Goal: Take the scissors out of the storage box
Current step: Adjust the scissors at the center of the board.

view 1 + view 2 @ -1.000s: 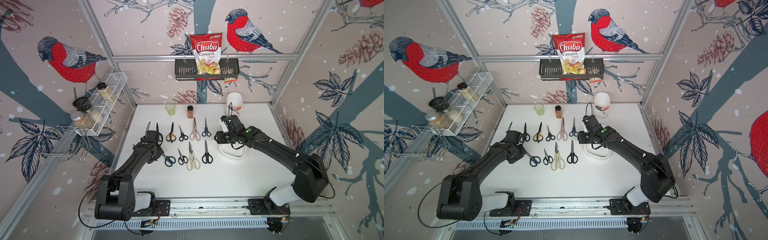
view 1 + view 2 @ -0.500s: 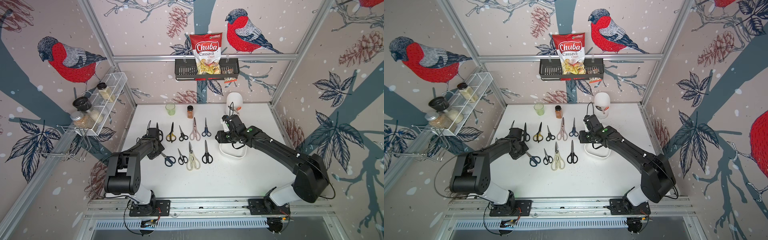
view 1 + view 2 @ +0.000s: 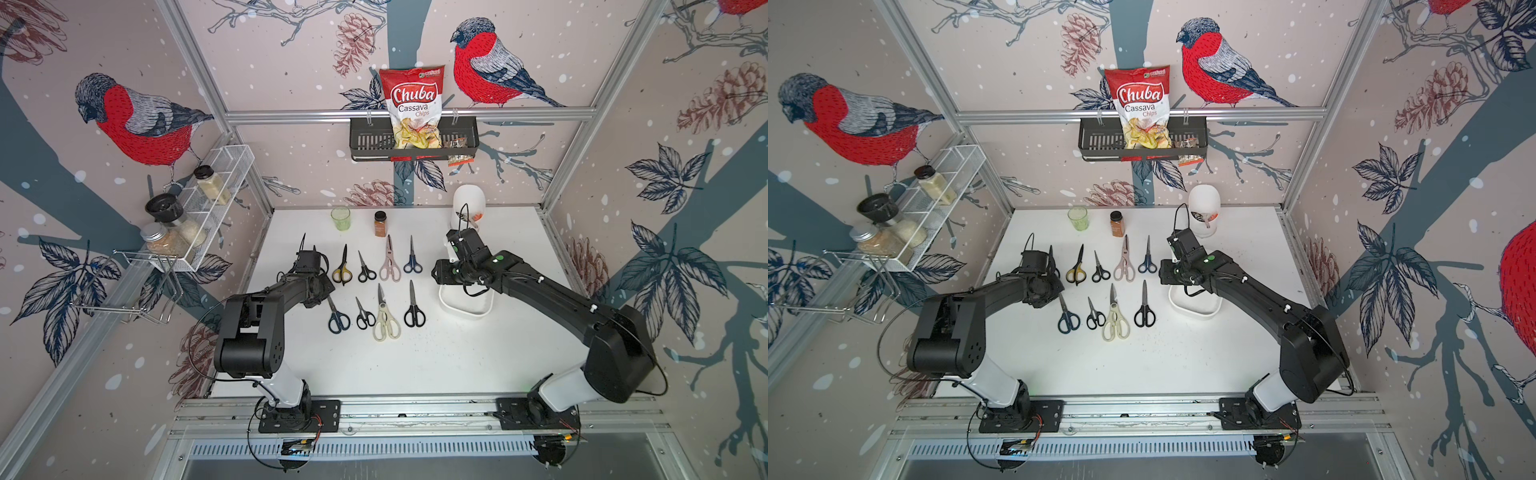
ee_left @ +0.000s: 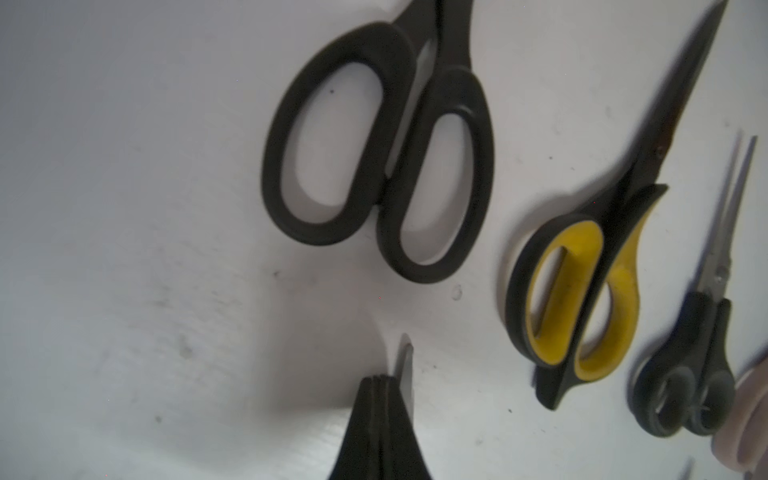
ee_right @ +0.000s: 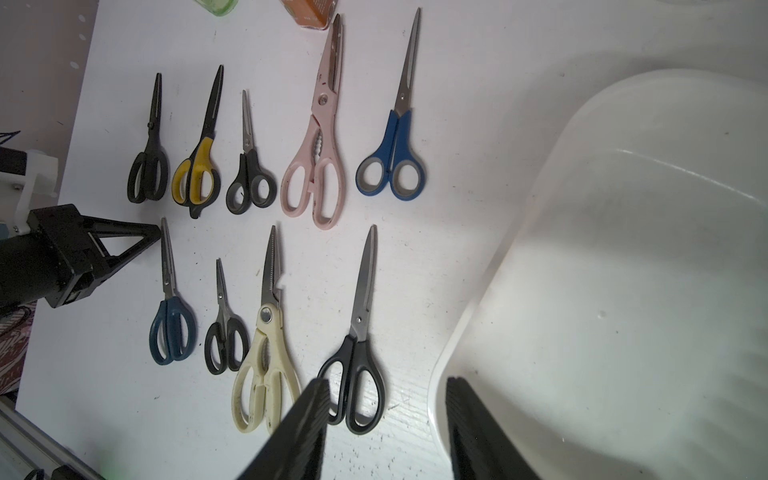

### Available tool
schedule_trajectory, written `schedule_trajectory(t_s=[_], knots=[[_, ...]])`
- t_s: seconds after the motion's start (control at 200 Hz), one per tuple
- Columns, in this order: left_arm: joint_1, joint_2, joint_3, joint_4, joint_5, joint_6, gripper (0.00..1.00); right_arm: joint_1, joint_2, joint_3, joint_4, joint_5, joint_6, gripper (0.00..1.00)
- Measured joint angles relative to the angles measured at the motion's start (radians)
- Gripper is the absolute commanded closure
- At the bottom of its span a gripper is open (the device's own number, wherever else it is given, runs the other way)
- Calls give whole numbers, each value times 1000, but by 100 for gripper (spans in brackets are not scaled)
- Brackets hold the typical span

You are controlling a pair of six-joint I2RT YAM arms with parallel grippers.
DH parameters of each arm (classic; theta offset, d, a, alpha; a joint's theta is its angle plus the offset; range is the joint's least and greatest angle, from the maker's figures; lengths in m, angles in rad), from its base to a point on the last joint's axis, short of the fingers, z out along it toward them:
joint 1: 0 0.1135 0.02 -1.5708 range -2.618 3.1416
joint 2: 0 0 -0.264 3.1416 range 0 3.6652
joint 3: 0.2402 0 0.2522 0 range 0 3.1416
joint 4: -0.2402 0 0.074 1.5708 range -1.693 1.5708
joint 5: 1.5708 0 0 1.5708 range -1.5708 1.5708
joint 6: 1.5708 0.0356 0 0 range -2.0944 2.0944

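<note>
Scissors (image 3: 384, 320), nine steel-bladed pairs with black, navy, yellow-and-black, pale pink and cream handles, are all lying out on the flat white table (image 3: 457, 357). In both top views they're sitting in two rows around the middle of the frame, blades pointing toward the top. The storage box (image 3: 467, 311), a shallow glossy white plastic tub with rounded corners, is sitting just right of the rows, and what's showing of it is looking empty. The right gripper (image 3: 442, 275), a black two-finger claw, is hanging over the box's upper-left corner. The left gripper (image 3: 323, 291) is reaching in from the left between the two rows, fingers too small to read from up here.

Left wrist view: the left gripper's black fingers (image 4: 380, 415) are pressing flat together with nothing pinched between them. A steel blade tip (image 4: 405, 357) is poking out right beside them; can't tell if it's touching. Beyond that a big black-handled pair (image 4: 378, 166), the yellow-and-black pair (image 4: 582, 291) and a small black pair (image 4: 685, 395) are lying side by side.

Right wrist view: the right gripper's ribbed fingers (image 5: 309, 428) are standing apart, holding nothing, one over the table beside the long black-handled pair (image 5: 357, 353), one over the box just inside its rim. The left gripper's closed tip is pointing at the blade tip of the navy-handled pair (image 5: 170, 324).
</note>
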Motion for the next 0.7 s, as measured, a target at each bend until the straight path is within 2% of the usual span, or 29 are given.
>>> schedule_trajectory(t_s=[0.295, 0.46, 0.59, 0.635, 0.7], knots=[[-58, 19, 11, 39, 57, 1, 100, -30, 18, -13, 12, 6, 11, 49], [-62, 4, 40, -68, 64, 5, 100, -44, 17, -39, 33, 9, 18, 47], [-53, -65, 77, -166, 53, 52, 67, -106, -29, -116, 50, 68, 18, 41], [-45, -109, 89, -191, 53, 63, 61, -142, -58, -155, 61, 98, 16, 40], [-30, -179, 106, -218, 53, 95, 58, -205, -100, -222, 103, 144, -1, 40]])
